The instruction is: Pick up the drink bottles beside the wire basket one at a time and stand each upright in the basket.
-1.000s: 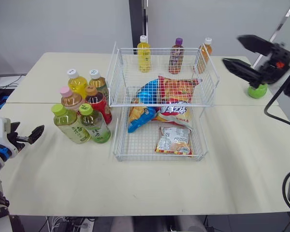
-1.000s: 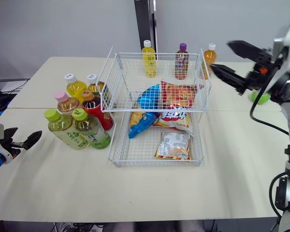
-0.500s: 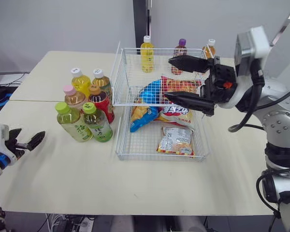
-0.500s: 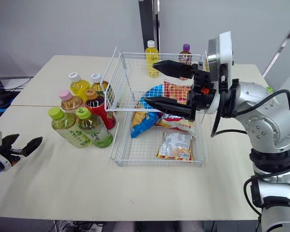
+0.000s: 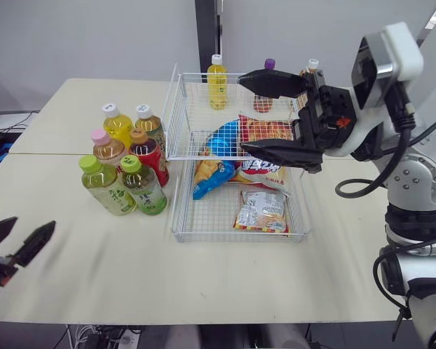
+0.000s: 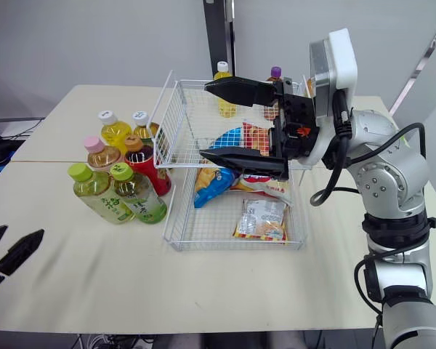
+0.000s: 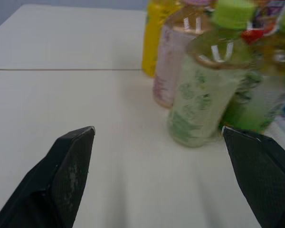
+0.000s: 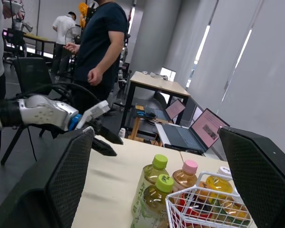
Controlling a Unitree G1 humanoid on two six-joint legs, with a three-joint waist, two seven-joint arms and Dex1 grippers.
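The right claw [image 5: 242,113] has swung further over the wire basket [image 5: 229,238], wide open and empty, six drink bottles [image 5: 109,189] stand at the basket's 9 o'clock, and the open left claw [image 5: 31,222] sits at their 7 o'clock.

both head eyes look forward and down over the table [image 5: 94,269] and wire basket [image 5: 178,211]; the left wrist camera sits low, close to the bottles [image 7: 199,95]; the right wrist camera faces them from over the basket

Right gripper [image 5: 242,112] raised, jaws wide; left gripper [image 5: 30,222] low, jaws parted
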